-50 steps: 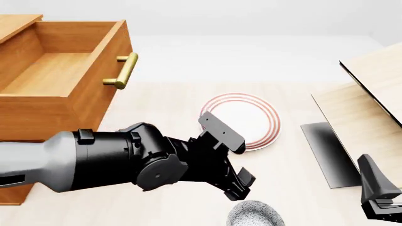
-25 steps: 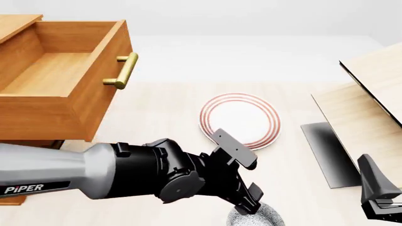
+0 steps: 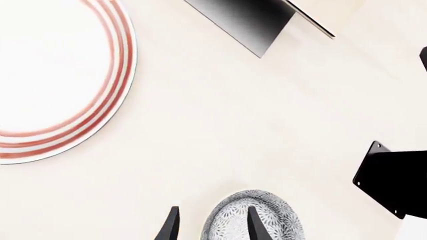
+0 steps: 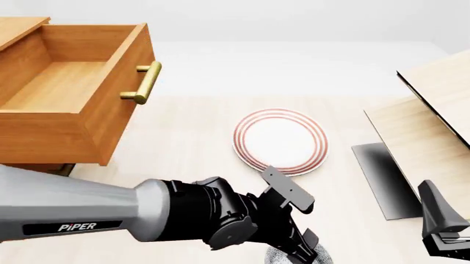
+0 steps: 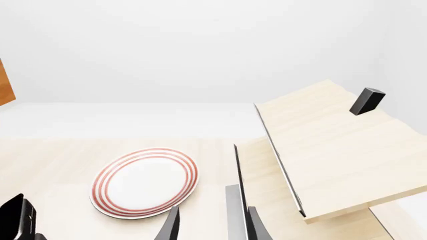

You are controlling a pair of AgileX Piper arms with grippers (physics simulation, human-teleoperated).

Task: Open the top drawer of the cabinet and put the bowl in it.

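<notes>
Top drawer [image 4: 52, 91] open, apparently empty

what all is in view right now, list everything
top drawer: 1, orange-brown wood with brass bar handle, pulled open, far left
plate: 1, white with red rings, table centre
bowl: 1, white with dark-blue speckles, near table edge, under left gripper
pale wood structure: 1, light wood, right side
table: 1, pale, beneath everything
left gripper: 1, black, open, one finger over the bowl
right gripper: 1, black, open, near right, holding nothing
</notes>
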